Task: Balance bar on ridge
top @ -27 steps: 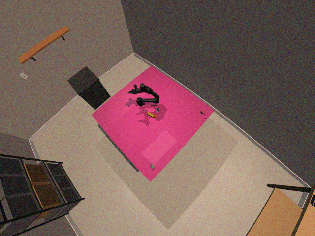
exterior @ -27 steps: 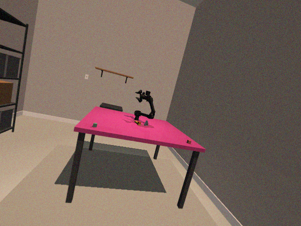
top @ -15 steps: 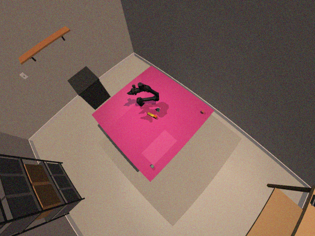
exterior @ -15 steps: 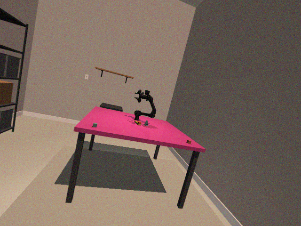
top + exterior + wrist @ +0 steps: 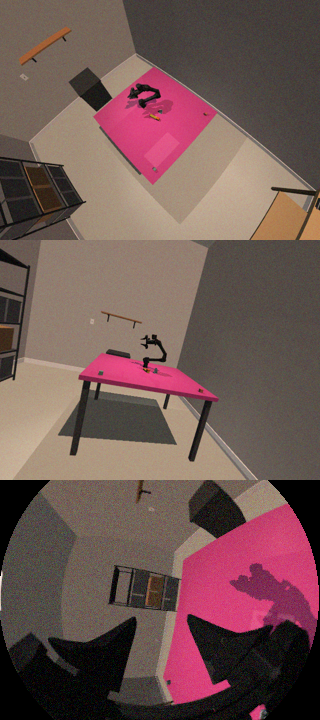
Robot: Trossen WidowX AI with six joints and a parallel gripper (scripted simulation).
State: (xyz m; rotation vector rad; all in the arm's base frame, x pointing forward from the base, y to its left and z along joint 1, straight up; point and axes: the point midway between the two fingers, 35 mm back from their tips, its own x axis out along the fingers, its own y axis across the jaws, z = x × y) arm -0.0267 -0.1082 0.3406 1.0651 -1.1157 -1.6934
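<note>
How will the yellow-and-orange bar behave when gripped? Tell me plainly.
The bar looks straight and blocky, so probably stiff, not floppy. Flat-sided and lying flat on the table, it seems unlikely to roll. Being long and thin, it may pivot if the open gripper grips off-centre.

Pink table (image 5: 121, 379) | orange cube (image 5: 200, 390) near one corner | grey-green cube (image 5: 100, 373) near another | wooden wall shelf (image 5: 121, 316) | black shelving unit (image 5: 33, 191) | dark box (image 5: 90, 87) on floor

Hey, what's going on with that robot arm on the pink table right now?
The arm is raised well above the pink table, its gripper open with nothing between the jaws. The yellow-orange bar lies on the table near the arm's base, beside a small grey ridge block. Nothing has been picked up yet.
</note>
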